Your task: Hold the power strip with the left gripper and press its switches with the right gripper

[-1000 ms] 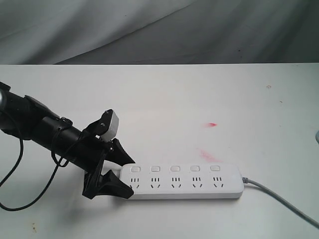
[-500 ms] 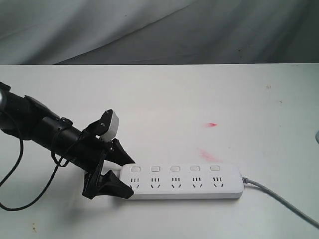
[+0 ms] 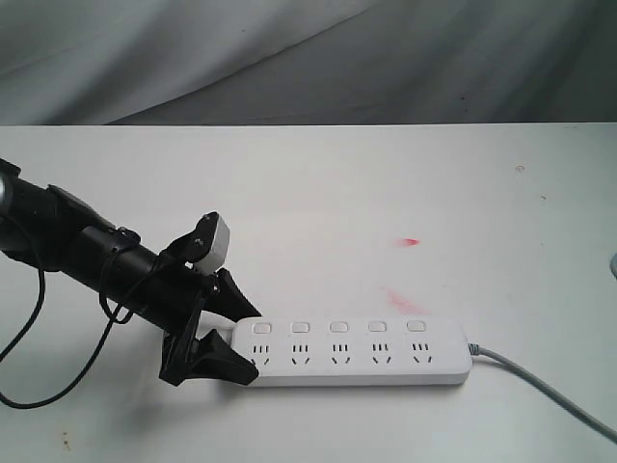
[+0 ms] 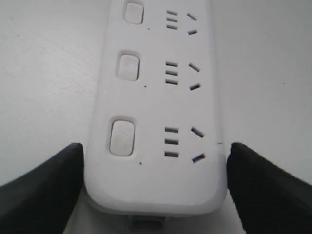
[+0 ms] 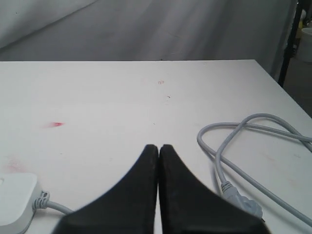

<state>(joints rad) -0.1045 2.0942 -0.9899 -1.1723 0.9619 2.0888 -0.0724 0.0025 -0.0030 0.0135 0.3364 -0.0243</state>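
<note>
Power strip [image 3: 357, 352] is lying on the table [image 3: 318, 212], left gripper [image 3: 253, 345] seemingly clamping its end; right gripper [image 5: 159, 146], closed empty, is hovering near the cord [image 5: 253, 141]; loose clamping is risking skids when switches [image 3: 338, 327] get pressed.

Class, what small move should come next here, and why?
Probably bring the right gripper, fingers shut, toward the switches: the left gripper already clasps one end of the power strip, while the right one hangs clear of it.
</note>
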